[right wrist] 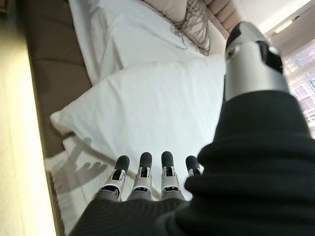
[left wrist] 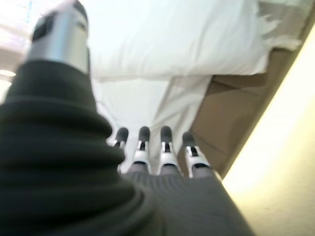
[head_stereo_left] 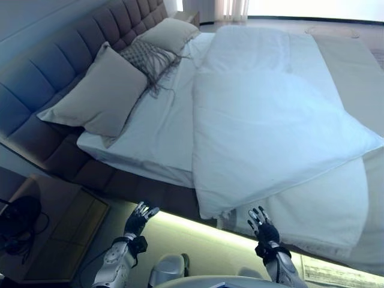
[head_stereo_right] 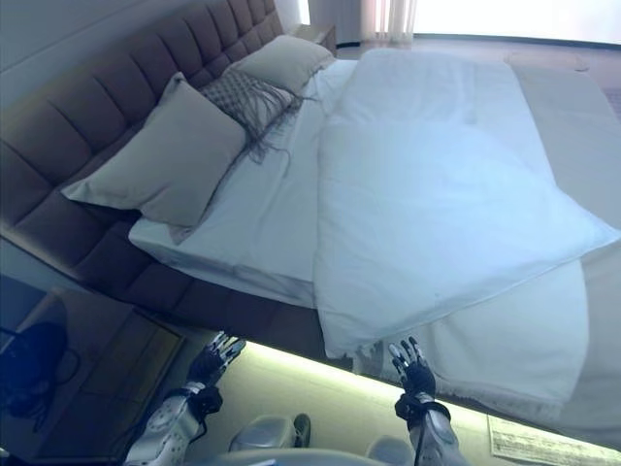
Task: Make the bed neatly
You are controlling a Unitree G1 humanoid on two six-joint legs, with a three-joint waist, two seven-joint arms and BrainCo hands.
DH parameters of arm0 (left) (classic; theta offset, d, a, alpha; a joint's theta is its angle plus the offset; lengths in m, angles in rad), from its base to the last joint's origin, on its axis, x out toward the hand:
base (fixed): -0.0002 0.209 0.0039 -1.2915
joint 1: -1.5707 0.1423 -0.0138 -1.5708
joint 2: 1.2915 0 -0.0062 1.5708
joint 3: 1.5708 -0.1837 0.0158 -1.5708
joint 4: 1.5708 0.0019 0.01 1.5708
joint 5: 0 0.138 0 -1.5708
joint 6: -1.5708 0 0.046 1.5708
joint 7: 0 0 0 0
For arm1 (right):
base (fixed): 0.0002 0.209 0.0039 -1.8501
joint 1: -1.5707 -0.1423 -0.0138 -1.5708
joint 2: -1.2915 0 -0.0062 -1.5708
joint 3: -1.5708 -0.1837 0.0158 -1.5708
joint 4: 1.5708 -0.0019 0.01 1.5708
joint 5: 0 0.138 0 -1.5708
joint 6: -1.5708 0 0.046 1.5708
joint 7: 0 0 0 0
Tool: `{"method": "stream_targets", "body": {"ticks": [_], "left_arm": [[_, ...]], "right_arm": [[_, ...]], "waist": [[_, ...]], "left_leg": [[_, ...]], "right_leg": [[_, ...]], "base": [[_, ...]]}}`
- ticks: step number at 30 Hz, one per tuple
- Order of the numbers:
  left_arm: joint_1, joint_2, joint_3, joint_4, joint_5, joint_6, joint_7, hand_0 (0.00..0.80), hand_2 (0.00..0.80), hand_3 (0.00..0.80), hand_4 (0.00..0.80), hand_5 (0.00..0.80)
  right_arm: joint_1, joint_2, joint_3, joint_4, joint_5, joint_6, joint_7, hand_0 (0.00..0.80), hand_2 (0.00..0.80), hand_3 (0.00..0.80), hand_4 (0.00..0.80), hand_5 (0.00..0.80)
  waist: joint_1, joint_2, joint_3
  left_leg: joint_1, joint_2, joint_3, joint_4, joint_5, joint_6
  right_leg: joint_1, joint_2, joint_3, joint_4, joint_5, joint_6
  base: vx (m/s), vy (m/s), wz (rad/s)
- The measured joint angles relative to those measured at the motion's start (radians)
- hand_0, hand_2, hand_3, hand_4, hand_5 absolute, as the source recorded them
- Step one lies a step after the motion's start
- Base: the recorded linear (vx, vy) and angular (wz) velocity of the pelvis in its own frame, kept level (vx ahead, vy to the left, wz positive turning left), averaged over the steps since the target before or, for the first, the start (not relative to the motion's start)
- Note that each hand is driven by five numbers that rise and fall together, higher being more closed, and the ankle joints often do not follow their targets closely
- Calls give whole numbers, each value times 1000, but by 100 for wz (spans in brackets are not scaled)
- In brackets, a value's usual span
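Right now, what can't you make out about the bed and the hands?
- Bed's far right side: cut off by both eye views' edge.
- Sheet under the duvet: covered by it.
- Left hand thumb: blurred in the left wrist view.
- Right hand palm: hidden behind its cover in the right wrist view.

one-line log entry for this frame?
left hand: open, idle | right hand: open, near duvet corner | duvet: folded askew | pillows: at headboard

Daylight floods in from twelve o'clock, glaring on my duvet (head_stereo_left: pixel 270 120). A lit strip (head_stereo_left: pixel 198 225) glows under the bed. My wrist views are blurred up close.
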Motion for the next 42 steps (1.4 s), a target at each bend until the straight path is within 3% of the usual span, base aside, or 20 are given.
{"method": "stream_targets", "body": {"ticks": [2,6,7,10,13,15,16,17,21,26,30,36,38,40,42], "left_arm": [[-1,-4,-2,2,1,0,-2,0,0,0,0,0],[-3,3,0,7,4,0,2,0,0,0,0,0],[1,7,0,8,10,1,3,0,0,0,0,0],[13,44,1,8,11,14,28,0,0,0,0,0],[-4,59,0,23,10,18,54,0,0,0,0,0],[-14,59,-1,39,10,18,55,0,0,0,0,0],[-9,61,1,37,10,16,54,0,0,0,0,0],[-5,54,1,37,10,16,52,0,0,0,0,0],[59,25,5,3,13,11,38,0,0,0,0,0],[92,-7,48,4,21,9,33,0,0,0,0,0],[89,-6,44,5,23,-5,31,0,0,0,0,0],[71,2,39,8,18,-19,28,0,0,0,0,0],[36,5,39,19,18,-18,21,0,0,0,0,0],[-1,7,35,25,22,-17,17,0,0,0,0,0],[-7,11,31,16,34,-17,13,0,0,0,0,0]], "right_arm": [[7,-1,7,-1,-14,-3,0,0,0,0,0,0],[9,13,11,1,-14,-6,-7,0,0,0,0,0],[16,19,12,1,-14,-8,-6,0,0,0,0,0],[40,37,25,9,-14,-18,6,0,0,0,0,0],[14,27,26,33,-11,-24,11,0,0,0,0,0],[-13,27,26,60,-9,-23,11,0,0,0,0,0],[-18,29,26,64,-8,-23,11,0,0,0,0,0],[-22,26,24,79,-7,-23,12,0,0,0,0,0],[-31,4,5,129,-4,-23,34,0,0,0,0,0],[-35,-7,4,127,-5,-23,64,0,0,0,0,0],[-33,-11,3,130,-4,-23,77,0,0,0,0,0],[-75,-33,8,134,66,-18,89,0,0,0,0,0],[-140,-39,2,149,109,-18,72,0,0,0,0,0],[-171,-8,-48,180,156,-18,54,0,0,0,0,0],[-172,-1,-69,182,173,-18,43,0,0,0,0,0]], "waist": [[16,13,-20],[22,28,-38],[21,30,-47],[21,-12,-86],[5,-30,-100],[-22,-42,-101],[-20,-55,-99],[-16,-63,-101],[23,-21,-90],[46,-37,-86],[40,-52,-73],[49,-29,-57],[58,-10,-44],[71,-2,-37],[72,12,-37]], "left_leg": [[-8,-14,11,7,-16,21],[11,-27,29,-15,-19,54],[18,-22,36,-31,-9,57],[50,-23,54,-74,1,59],[51,-7,61,-110,17,44],[54,-3,59,-132,34,30],[51,-10,57,-139,36,22],[58,-7,46,-144,26,14],[81,60,28,-151,27,-28],[80,103,17,-147,17,-46],[41,101,2,-89,0,-66],[-18,105,-9,-54,-8,-53],[-57,103,5,-61,2,-39],[-48,74,2,-50,2,-38],[-33,62,-3,-47,0,-36]], "right_leg": [[-49,-25,-11,86,9,-21],[-147,-56,-32,257,91,-107],[-160,-66,-30,295,118,-107],[-192,-74,-37,311,121,-89],[-206,-38,-42,69,115,-31],[-218,-28,-42,-44,155,14],[-219,-26,-41,-87,199,18],[-213,-12,-40,-97,248,2],[-163,69,-72,-175,263,-37],[-158,109,-96,-170,245,-66],[-189,93,-101,-108,213,-71],[-186,83,-133,-190,254,-66],[-204,60,-175,-199,264,-57],[-211,7,-184,-121,242,-49],[-210,-16,-186,-71,217,-39]], "base": [[329,241,-10],[272,134,-10],[231,-32,-5],[226,-149,-17],[151,-179,-28],[60,-133,2],[85,-189,14],[133,-220,4],[179,-236,-3],[114,-157,3],[63,6,8],[-50,269,5],[80,344,-7],[183,223,9],[308,158,17]]}}
